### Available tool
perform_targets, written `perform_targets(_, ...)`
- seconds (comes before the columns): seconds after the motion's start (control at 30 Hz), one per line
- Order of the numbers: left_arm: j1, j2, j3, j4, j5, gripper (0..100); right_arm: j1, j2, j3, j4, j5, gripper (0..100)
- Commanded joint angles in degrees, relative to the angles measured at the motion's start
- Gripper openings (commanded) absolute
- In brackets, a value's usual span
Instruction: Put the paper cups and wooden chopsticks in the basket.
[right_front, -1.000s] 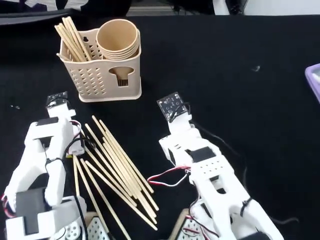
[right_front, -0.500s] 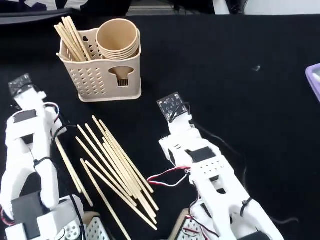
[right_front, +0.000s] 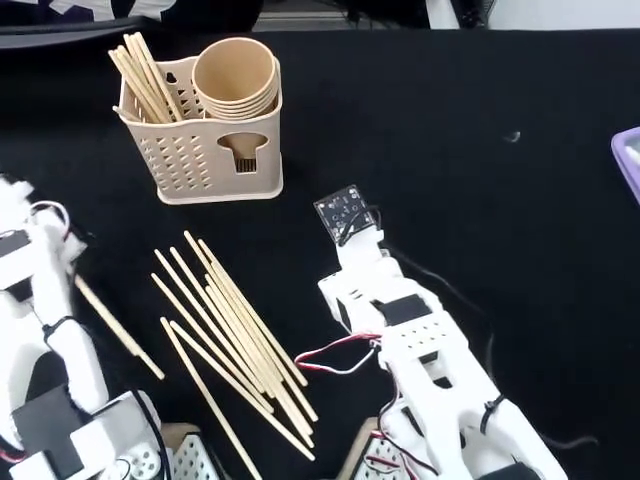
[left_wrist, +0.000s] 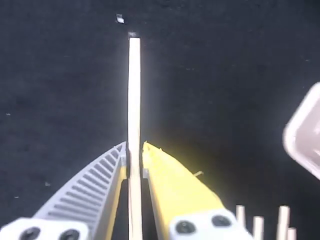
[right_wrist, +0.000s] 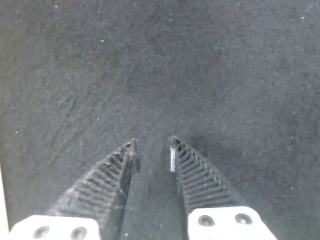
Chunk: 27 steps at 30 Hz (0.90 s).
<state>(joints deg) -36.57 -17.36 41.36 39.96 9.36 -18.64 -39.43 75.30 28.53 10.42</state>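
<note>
The black worktop (right_front: 480, 200) carries everything. The right arm (right_front: 410, 340) lies out from the front edge toward the middle. Its jaws are a little apart with only bare cloth between them, well away from any task item. The left arm (right_front: 45, 320) stands at the left edge, and its jaws are pressed onto two chopsticks, which run on past the jaw tips. From above, those sticks slant from the left edge toward the front. Whether they are lifted or dragging on the cloth cannot be told.

The basket (right_front: 215, 160) sits near the far-left corner. The stacked paper cups (right_front: 236, 75) are nested upright in its right compartment, so the cup half of the job looks finished, and no other cup stands on the worktop. A small bunch of wooden chopsticks (right_front: 140, 70) leans in the left compartment, with the tips fanning out over the rim.

Most of the chopstick work seems to remain. A loose sheaf of chopsticks (right_front: 235, 335) lies flat between the two arms near the front edge, its far tips just in front of the basket. They lie roughly parallel and overlap, with one or two strays at the side. By my estimate the task is past halfway for the cups and early for the sticks. The pinched chopsticks are the next to go in, and the sheaf follows them.
</note>
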Motion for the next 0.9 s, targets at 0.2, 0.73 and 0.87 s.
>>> perform_targets(0.2, -8.7, 9.0, -2.4, -0.9, -11.8, 7, 0.6, -1.5, -0.1, -1.2, -0.4, 10.7)
perform_targets(0.73, -12.4, 16.0, -6.6, 11.0, -11.9, 26, 0.6, -1.5, 0.0, -1.2, -0.4, 10.7)
perform_targets(0.87, -9.9, 15.9, -7.1, 14.5, -12.0, 22, 0.6, -1.5, 0.0, -1.2, -0.4, 10.7)
